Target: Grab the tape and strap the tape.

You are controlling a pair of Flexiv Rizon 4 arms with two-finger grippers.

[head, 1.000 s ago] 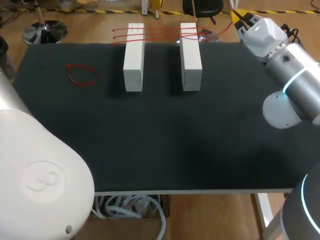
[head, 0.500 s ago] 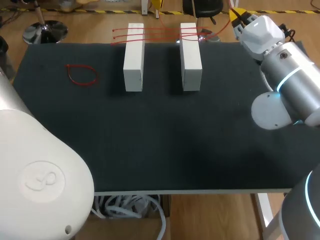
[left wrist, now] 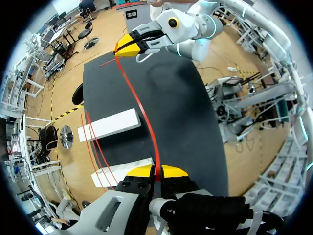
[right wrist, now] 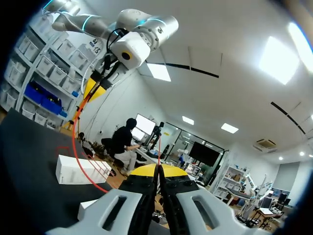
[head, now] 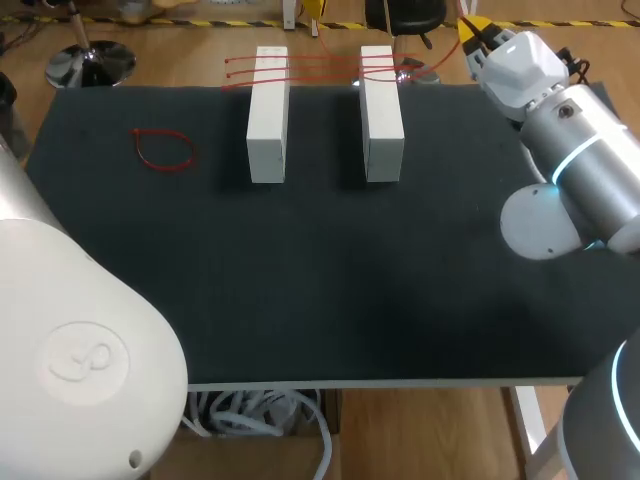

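**Tape Held at Both Ends, Ready for Strapping**

The left gripper [left wrist: 157, 172] is closed on the red tape [left wrist: 139, 105], with both yellow tips pinching it from two sides. The right gripper [right wrist: 157, 172] is closed on the same tape in the same way. From the left gripper the tape runs ahead in a shallow curve to the right gripper, which is at the far corner of the surface [left wrist: 190, 112]. Two white blocks [left wrist: 110, 125] lie beside and just ahead of the left gripper. Other red strands [left wrist: 93, 142] cross the ends of the blocks. A loose red loop [head: 165, 150] lies well apart from the right gripper, beyond the blocks.

Handling: the tape is judged thin, light and limp. It will likely sag once tension drops, and it may slide through smooth tips. Grip it near each end, flat between the tips, and keep the tension even. The blocks look light, so a hard pull could drag them. Whether the held tape touches the blocks cannot be told from these views.
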